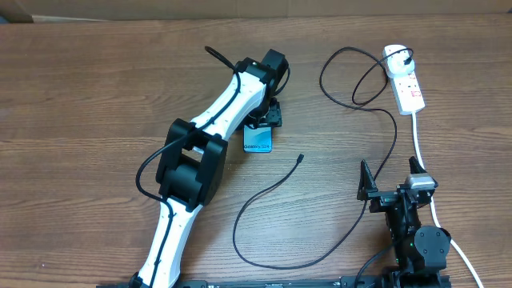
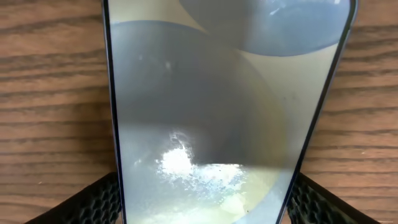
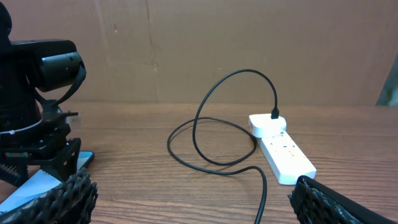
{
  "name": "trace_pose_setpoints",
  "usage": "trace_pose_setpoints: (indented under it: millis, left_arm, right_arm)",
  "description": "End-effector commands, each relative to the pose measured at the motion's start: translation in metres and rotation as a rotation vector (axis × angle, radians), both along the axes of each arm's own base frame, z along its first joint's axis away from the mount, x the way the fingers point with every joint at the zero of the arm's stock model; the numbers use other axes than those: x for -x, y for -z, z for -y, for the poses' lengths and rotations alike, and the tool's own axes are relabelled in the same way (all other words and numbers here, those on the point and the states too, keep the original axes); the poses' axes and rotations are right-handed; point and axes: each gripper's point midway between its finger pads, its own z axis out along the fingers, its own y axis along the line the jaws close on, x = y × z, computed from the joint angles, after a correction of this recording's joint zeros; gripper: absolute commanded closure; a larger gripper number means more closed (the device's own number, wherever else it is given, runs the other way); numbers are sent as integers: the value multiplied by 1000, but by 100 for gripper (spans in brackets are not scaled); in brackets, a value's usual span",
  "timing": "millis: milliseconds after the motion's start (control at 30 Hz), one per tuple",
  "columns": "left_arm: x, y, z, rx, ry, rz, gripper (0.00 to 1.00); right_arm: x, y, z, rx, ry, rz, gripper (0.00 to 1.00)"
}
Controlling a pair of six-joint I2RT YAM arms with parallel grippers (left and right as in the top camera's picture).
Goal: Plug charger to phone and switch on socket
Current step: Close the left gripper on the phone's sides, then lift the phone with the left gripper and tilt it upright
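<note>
The phone (image 1: 258,142) lies flat on the wooden table, and its pale screen fills the left wrist view (image 2: 205,112). My left gripper (image 1: 264,122) straddles its far end, with a finger against each long edge (image 2: 202,202). The charger cable (image 1: 395,132) runs from its black plug (image 1: 398,58) in the white socket (image 1: 406,82) in loops across the table. Its connector tip (image 1: 300,158) lies loose to the right of the phone. My right gripper (image 1: 390,178) is open and empty at the near right, facing the cable (image 3: 265,183) and the socket (image 3: 283,152).
The socket's thick white cord (image 1: 420,144) runs down the right side, past my right arm. The left arm lies diagonally across the table from the near left. A brown wall stands behind the table (image 3: 205,50).
</note>
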Motion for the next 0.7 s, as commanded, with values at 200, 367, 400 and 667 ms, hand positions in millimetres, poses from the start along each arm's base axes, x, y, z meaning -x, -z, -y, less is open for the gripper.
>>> trace_pose_setpoints:
  millis: [200, 367, 400, 667]
  left_arm:
    - [-3, 3, -15, -71, -26, -43, 26]
    - [-6, -11, -5, -11, -31, -48, 27]
    - [-6, -14, -4, -4, -32, -50, 27]
    - [-1, -27, -3, 32, -42, -89, 27]
  right_arm:
    - [0, 2, 0, 5, 3, 5, 0]
    - [0, 2, 0, 5, 3, 5, 0]
    - [0, 2, 0, 5, 3, 5, 0]
    - [0, 2, 0, 5, 3, 5, 0]
